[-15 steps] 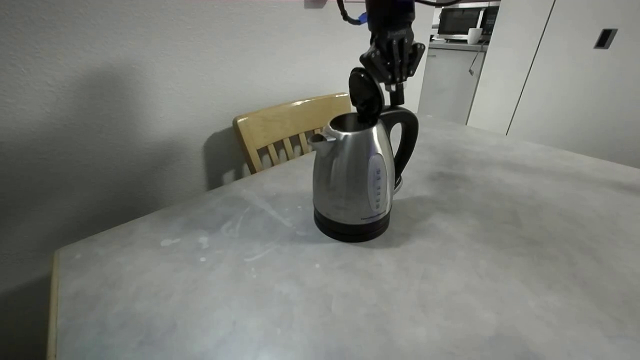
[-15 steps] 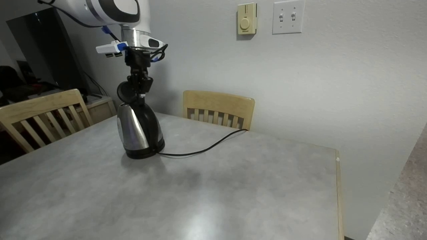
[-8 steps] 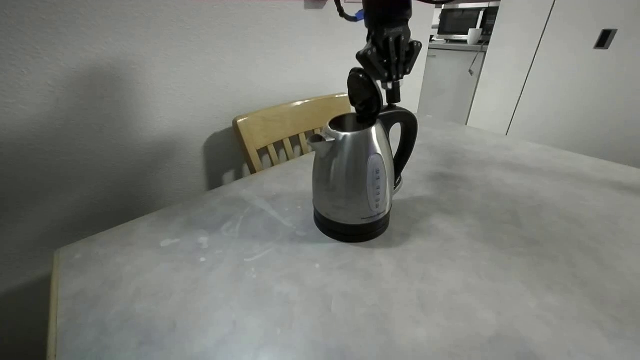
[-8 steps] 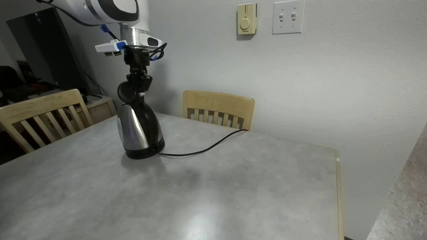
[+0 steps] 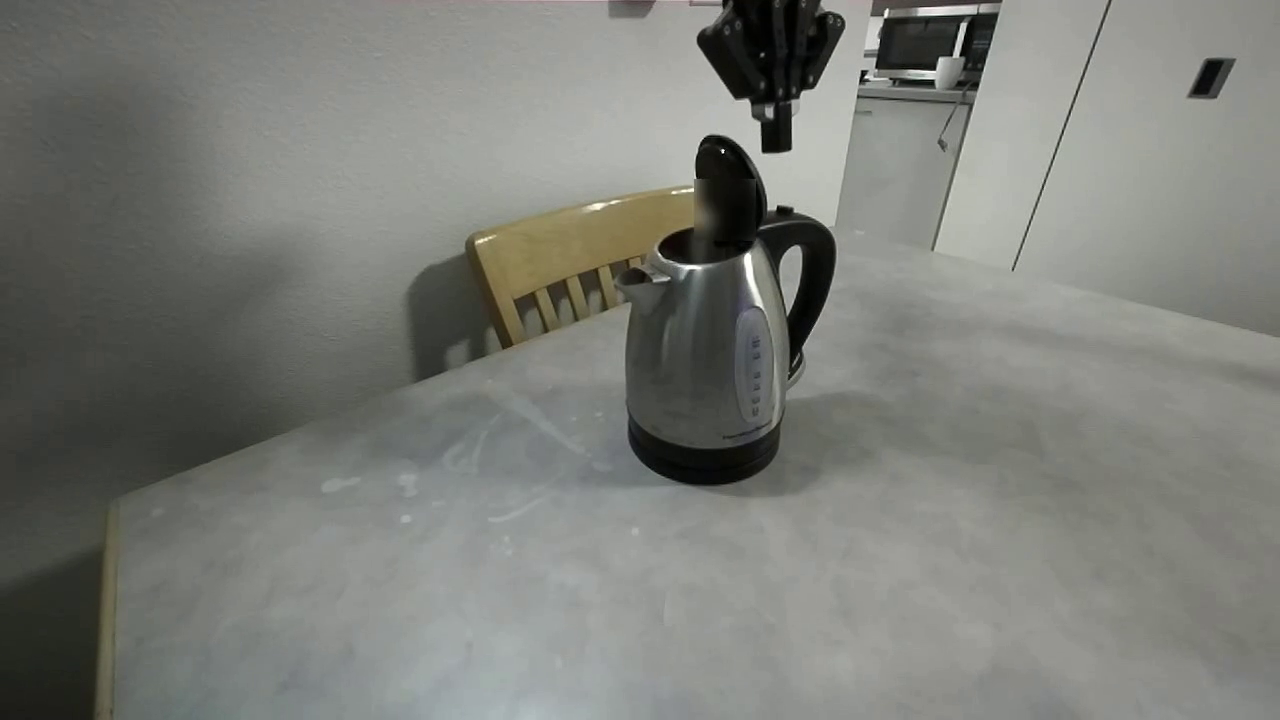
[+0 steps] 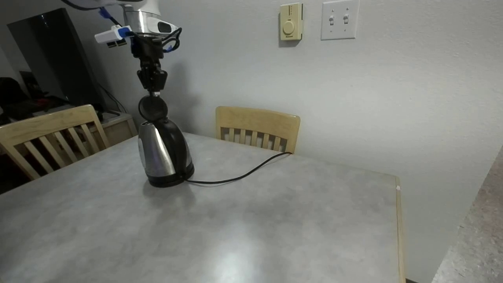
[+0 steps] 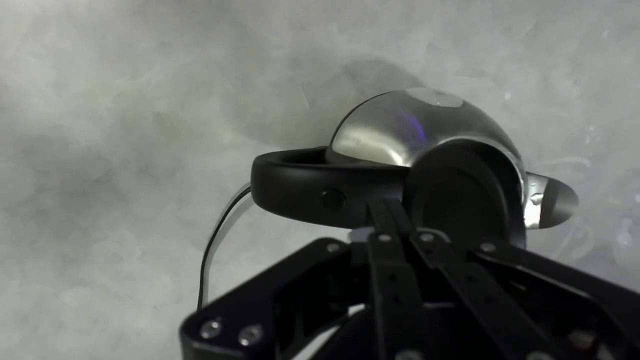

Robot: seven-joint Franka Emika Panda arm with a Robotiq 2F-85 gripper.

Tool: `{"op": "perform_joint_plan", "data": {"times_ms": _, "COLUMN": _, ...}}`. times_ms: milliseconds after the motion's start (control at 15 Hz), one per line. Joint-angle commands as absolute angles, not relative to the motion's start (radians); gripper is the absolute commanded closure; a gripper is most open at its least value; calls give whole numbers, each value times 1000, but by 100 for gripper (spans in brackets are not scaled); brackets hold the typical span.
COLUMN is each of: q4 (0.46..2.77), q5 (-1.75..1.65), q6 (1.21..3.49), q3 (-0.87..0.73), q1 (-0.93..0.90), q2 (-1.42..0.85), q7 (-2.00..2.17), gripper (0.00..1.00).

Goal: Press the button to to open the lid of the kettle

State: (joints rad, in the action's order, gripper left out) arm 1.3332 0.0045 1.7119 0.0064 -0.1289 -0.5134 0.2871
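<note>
The steel kettle (image 5: 700, 350) stands upright on the table; it also shows in an exterior view (image 6: 157, 155) and in the wrist view (image 7: 390, 125). Its black lid (image 5: 730, 165) stands raised, nearly vertical, at the handle side, and the mouth shows open. The lid also shows in an exterior view (image 6: 151, 108) and in the wrist view (image 7: 460, 195). A small round black button (image 7: 332, 199) sits on top of the black handle (image 5: 820, 270). My gripper (image 5: 776, 135) is shut and empty, its fingers together, pointing down above the handle and apart from it. The fingertips (image 7: 386, 207) also show in the wrist view.
A black cord (image 6: 239, 177) runs from the kettle's base to the table's far edge. Wooden chairs (image 6: 257, 118) (image 6: 51, 129) stand at the edges of the grey table (image 5: 600, 600). A wall (image 6: 412, 98) is close behind.
My gripper has risen from the top of the handle, where its tips were at the button. The button now shows uncovered. The lid stays raised and the kettle has not moved.
</note>
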Motion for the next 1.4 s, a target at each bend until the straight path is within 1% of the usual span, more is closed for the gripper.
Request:
{"op": "perform_joint_plan", "data": {"times_ms": 0, "q4": 1420, "q5": -17, "q6": 1733, "q3": 5, "q1": -142, "q2": -427, "q7": 317, "gripper": 100}}
{"op": "perform_joint_plan", "data": {"times_ms": 667, "q4": 1463, "q5": -12, "q6": 1739, "q3": 9, "q1": -139, "q2": -370, "q7": 328, "gripper": 100}}
{"op": "perform_joint_plan", "data": {"times_ms": 733, "q4": 1465, "q5": -10, "q6": 1738, "q3": 9, "q1": -139, "q2": -368, "q7": 330, "gripper": 94}}
{"op": "perform_joint_plan", "data": {"times_ms": 800, "q4": 1467, "q5": -10, "q6": 1742, "q3": 8, "q1": -139, "q2": -368, "q7": 334, "gripper": 72}}
{"op": "perform_joint_plan", "data": {"times_ms": 933, "q4": 1474, "q5": 1, "q6": 1744, "q3": 11, "q1": -136, "q2": -363, "q7": 339, "gripper": 68}}
{"op": "perform_joint_plan", "data": {"times_ms": 1000, "q4": 1476, "q5": 7, "q6": 1747, "q3": 12, "q1": -135, "q2": -362, "q7": 343, "gripper": 63}}
{"op": "perform_joint_plan", "data": {"times_ms": 1333, "q4": 1482, "q5": 39, "q6": 1774, "q3": 11, "q1": -134, "q2": -361, "q7": 405, "gripper": 27}}
